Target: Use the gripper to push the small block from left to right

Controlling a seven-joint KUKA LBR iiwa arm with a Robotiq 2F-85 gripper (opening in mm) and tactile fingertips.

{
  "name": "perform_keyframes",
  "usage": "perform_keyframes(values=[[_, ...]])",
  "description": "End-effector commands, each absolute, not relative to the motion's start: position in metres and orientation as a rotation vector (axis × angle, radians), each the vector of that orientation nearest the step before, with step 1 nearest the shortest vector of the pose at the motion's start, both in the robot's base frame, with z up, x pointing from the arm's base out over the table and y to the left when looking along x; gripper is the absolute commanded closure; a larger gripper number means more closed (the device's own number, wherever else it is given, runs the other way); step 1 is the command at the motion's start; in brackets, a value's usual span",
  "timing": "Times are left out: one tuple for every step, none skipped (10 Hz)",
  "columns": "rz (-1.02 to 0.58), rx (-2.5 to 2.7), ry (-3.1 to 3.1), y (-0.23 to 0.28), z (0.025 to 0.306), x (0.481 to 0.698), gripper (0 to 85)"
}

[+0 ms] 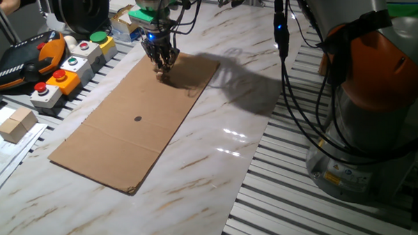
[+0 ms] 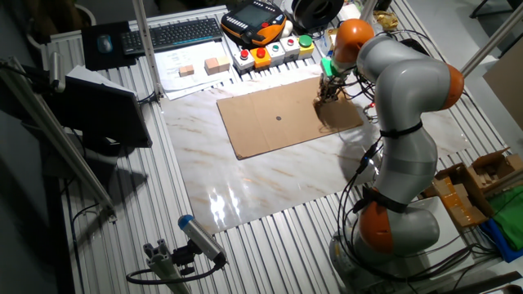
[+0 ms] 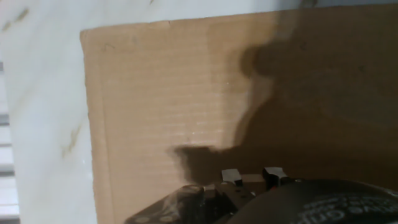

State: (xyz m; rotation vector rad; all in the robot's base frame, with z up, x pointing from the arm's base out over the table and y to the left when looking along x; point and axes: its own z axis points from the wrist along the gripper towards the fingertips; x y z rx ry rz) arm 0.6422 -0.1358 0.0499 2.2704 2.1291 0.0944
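My gripper point(image 1: 164, 64) hangs over the far end of a brown cardboard sheet point(image 1: 126, 134), with a blue light and a green fitting above it. Its thin dark fingers come together to a point, low over the cardboard. A small tan block point(image 1: 164, 77) is held between the fingertips, just above the cardboard. In the other fixed view the gripper point(image 2: 327, 88) is at the cardboard's point(image 2: 278, 122) right end. The hand view shows two fingertips point(image 3: 231, 176) close together over cardboard point(image 3: 155, 93), and a bit of the block is visible between them.
A black dot point(image 1: 139, 119) marks the cardboard's middle. Button boxes point(image 1: 68, 70) and an orange pendant point(image 1: 32, 57) line the left edge. Two wooden blocks point(image 1: 17, 124) sit on papers at the left. The robot base point(image 1: 376, 111) and cables stand at the right.
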Motion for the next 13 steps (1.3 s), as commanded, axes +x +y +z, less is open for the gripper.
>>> perform_keyframes(values=[[0.093, 2.268, 2.133, -0.134, 0.05, 0.643, 84.0], [0.101, 2.272, 2.136, -0.133, 0.049, 0.643, 84.0], [0.101, 2.274, 2.141, -0.131, 0.048, 0.644, 84.0], [0.1, 2.273, 2.147, -0.129, 0.048, 0.644, 84.0], [0.103, 2.276, 2.153, -0.127, 0.047, 0.645, 84.0], [0.104, 2.28, 2.157, -0.124, 0.047, 0.645, 84.0], [0.104, 2.28, 2.16, -0.122, 0.049, 0.645, 84.0], [0.099, 2.279, 2.162, -0.119, 0.051, 0.645, 84.0], [0.092, 2.28, 2.164, -0.114, 0.053, 0.646, 84.0], [0.086, 2.28, 2.164, -0.11, 0.053, 0.646, 84.0], [0.084, 2.278, 2.165, -0.107, 0.052, 0.646, 84.0], [0.084, 2.276, 2.167, -0.104, 0.052, 0.646, 84.0], [0.089, 2.275, 2.173, -0.102, 0.051, 0.646, 84.0]])
